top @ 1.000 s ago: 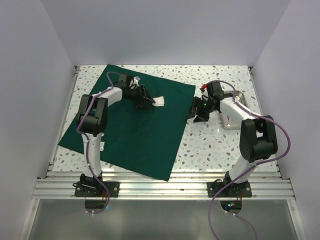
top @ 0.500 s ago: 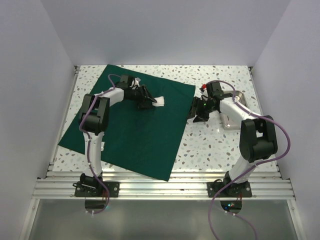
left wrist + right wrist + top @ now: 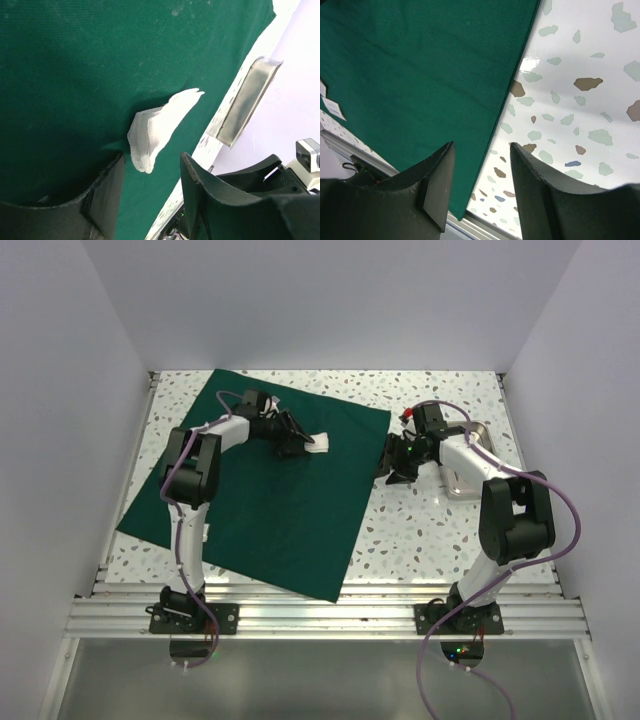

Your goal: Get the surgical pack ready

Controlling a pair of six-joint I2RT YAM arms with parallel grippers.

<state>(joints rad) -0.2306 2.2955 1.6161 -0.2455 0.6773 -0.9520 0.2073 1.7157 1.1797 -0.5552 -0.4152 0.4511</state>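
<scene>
Top external view: count is one dark green cloth [image 3: 270,510], one white gauze pad [image 3: 318,442], one steel tray [image 3: 478,430] and two hands, all on one speckled surface [image 3: 430,530]. The cloth lies flat and unfolded beneath the left hand [image 3: 293,445]. Its nearest side edge runs directly under the right hand [image 3: 390,468]. The tray sits behind the right hand, partly under that arm, well apart from the cloth. In the left wrist view the left hand [image 3: 152,159] stands with its jaws partly apart. The gauze pad [image 3: 160,127] lies on the cloth [image 3: 75,75], its near end between the two fingertips and the rest reaching forward past them. Neither finger is seen pressing on it, so the left hand has hold of nothing. The tray [image 3: 247,102] shows beyond the cloth edge, ahead of this hand and off to its right-finger side. In the right wrist view the right hand [image 3: 482,150] also has its jaws apart and is empty. The cloth edge passes between its fingers, with cloth [image 3: 420,75] on one side and bare surface [image 3: 580,100] on the other. Two small white patches [image 3: 330,106] lie on the cloth near its far edge, and any writing on them is too small to read. Open surface lies ahead of the right hand and to the side of it away from the cloth.
</scene>
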